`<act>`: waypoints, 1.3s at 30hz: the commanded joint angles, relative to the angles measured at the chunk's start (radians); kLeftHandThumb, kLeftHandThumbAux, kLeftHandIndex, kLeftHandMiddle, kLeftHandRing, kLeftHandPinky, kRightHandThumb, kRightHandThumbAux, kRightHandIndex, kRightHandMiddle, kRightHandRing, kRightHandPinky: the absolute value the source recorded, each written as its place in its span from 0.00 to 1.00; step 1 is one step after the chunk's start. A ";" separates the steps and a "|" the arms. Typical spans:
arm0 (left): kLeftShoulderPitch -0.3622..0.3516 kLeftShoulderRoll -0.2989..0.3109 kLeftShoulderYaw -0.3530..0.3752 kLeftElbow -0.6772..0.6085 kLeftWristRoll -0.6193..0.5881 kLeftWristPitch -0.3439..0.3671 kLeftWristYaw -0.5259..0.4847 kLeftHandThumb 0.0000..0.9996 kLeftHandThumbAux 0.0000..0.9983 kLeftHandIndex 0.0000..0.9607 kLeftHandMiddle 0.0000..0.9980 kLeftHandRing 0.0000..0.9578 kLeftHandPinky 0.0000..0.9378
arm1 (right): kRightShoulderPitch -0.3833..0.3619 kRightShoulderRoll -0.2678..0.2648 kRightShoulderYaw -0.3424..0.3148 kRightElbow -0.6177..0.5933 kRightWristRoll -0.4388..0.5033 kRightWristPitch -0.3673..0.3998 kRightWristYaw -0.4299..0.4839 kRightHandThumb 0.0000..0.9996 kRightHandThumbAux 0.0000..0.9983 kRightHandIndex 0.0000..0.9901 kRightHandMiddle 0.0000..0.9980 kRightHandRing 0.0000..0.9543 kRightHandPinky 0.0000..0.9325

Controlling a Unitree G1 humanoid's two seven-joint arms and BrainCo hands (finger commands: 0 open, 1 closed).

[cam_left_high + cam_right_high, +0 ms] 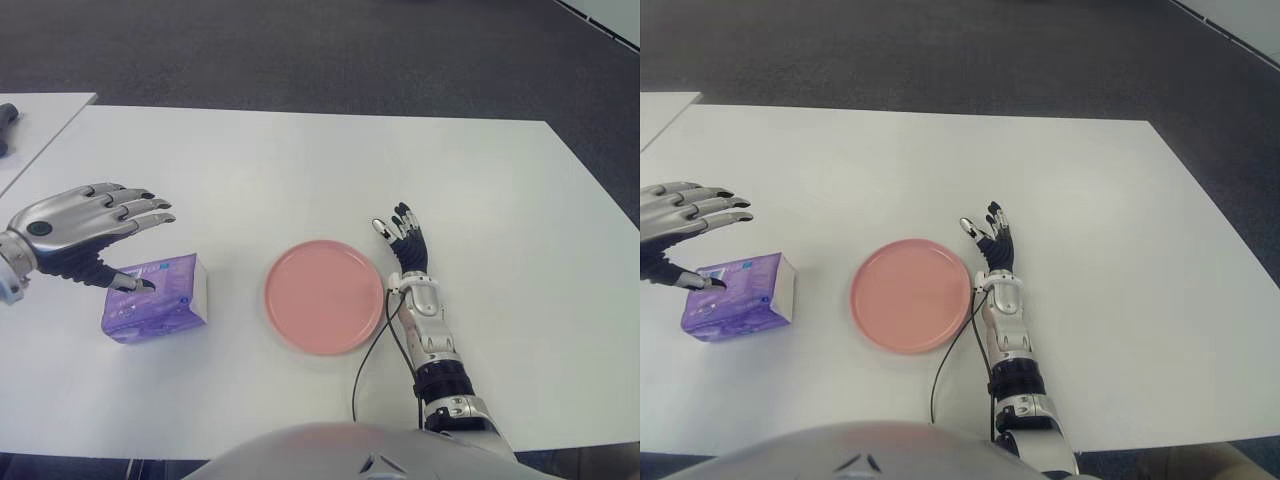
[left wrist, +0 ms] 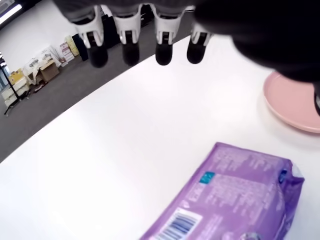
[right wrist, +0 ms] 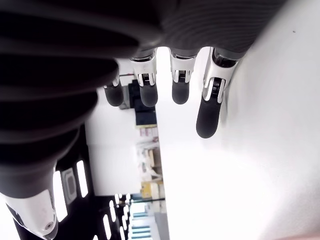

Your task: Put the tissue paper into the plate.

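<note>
A purple tissue pack (image 1: 157,297) lies flat on the white table (image 1: 300,170), left of the pink plate (image 1: 323,295). My left hand (image 1: 125,240) hovers over the pack's left end with its four fingers (image 1: 135,210) spread above the pack; it is open and the thumb tip (image 1: 133,283) is at the pack's top face. The left wrist view shows the pack (image 2: 240,195) below the extended fingers (image 2: 130,47), with the plate's rim (image 2: 292,102) beyond. My right hand (image 1: 401,232) shows just right of the plate, fingers extended, open and holding nothing.
A second white table (image 1: 40,125) stands at the far left with a dark object (image 1: 6,122) on it. A black cable (image 1: 372,355) runs along my right forearm near the plate. Dark carpet lies beyond the table's far edge.
</note>
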 commanded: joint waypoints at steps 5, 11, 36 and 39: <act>0.088 -0.024 0.054 -0.045 0.043 0.004 -0.065 0.12 0.20 0.00 0.00 0.00 0.00 | 0.055 0.024 -0.003 0.036 0.011 0.074 0.000 0.20 0.66 0.00 0.00 0.00 0.01; 0.162 -0.064 0.093 -0.086 0.054 0.005 -0.092 0.12 0.20 0.00 0.00 0.00 0.00 | 0.057 0.022 -0.004 0.033 0.013 0.076 0.002 0.20 0.66 0.00 0.00 0.00 0.01; 0.279 -0.197 0.134 -0.205 -0.167 0.117 -0.251 0.11 0.21 0.00 0.00 0.00 0.00 | 0.052 0.019 -0.011 0.037 0.014 0.077 0.008 0.20 0.66 0.00 0.00 0.00 0.01; 0.277 -0.210 0.120 -0.205 -0.159 0.128 -0.248 0.10 0.20 0.00 0.00 0.00 0.00 | 0.050 0.018 -0.012 0.039 0.014 0.077 0.009 0.20 0.66 0.00 0.00 0.00 0.01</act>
